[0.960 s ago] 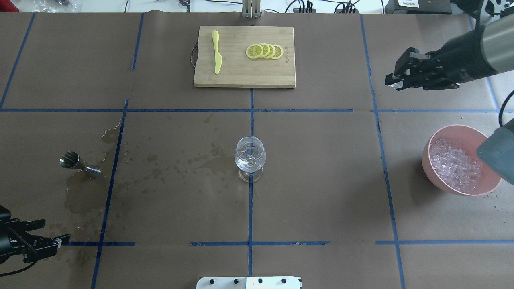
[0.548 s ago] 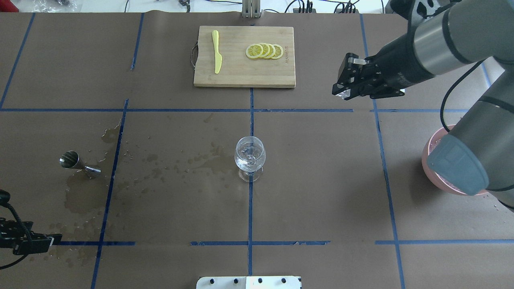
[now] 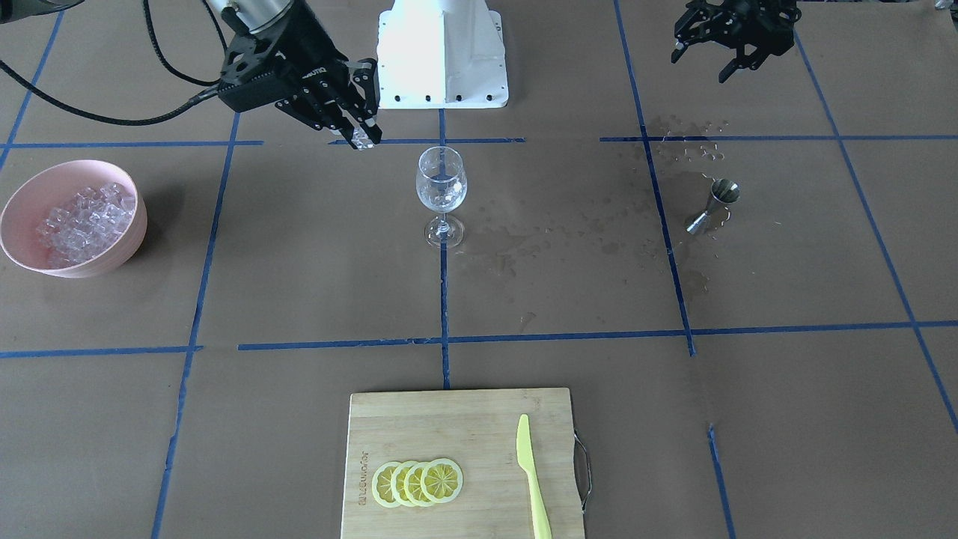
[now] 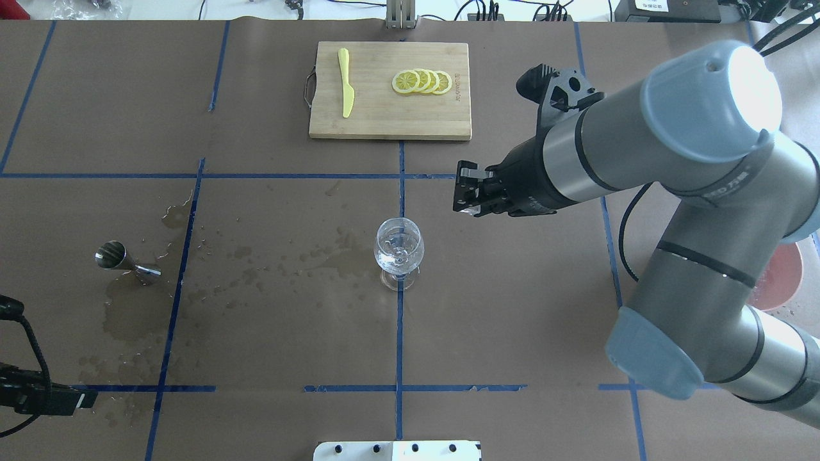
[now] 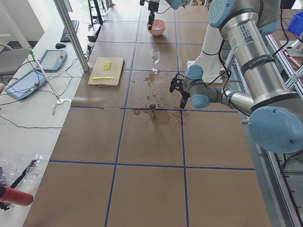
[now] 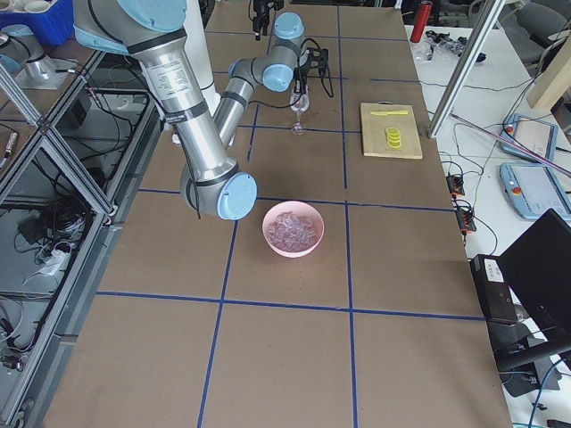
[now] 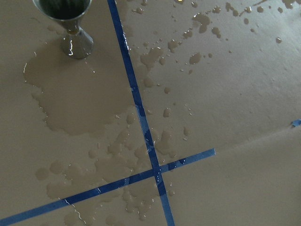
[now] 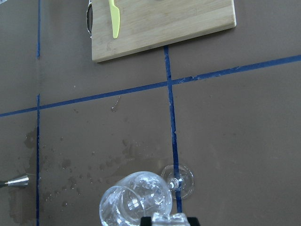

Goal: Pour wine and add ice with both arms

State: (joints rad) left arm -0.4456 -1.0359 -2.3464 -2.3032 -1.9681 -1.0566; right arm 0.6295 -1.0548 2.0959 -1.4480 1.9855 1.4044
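A clear wine glass (image 3: 441, 180) stands upright at the table's middle, with a little clear wine in its bowl (image 4: 398, 257). My right gripper (image 3: 364, 139) is shut on a clear ice cube (image 8: 168, 219) and hovers above the table beside the glass, to its right in the overhead view (image 4: 466, 206). In the right wrist view the glass (image 8: 136, 203) lies just below and ahead of the cube. More ice (image 3: 81, 215) fills a pink bowl (image 3: 101, 260). My left gripper (image 3: 724, 41) is open and empty, far back near the table's edge (image 4: 64, 401).
A steel jigger (image 4: 125, 260) stands in a wet patch on the robot's left, with splashes (image 4: 282, 269) spread toward the glass. A wooden cutting board (image 4: 384, 121) with lemon slices (image 4: 423, 82) and a yellow knife (image 4: 346, 83) lies on the far side.
My right arm has swung from near the pink bowl across to beside the wine glass, carrying the ice cube. My left gripper has drawn back toward the table's near left corner.
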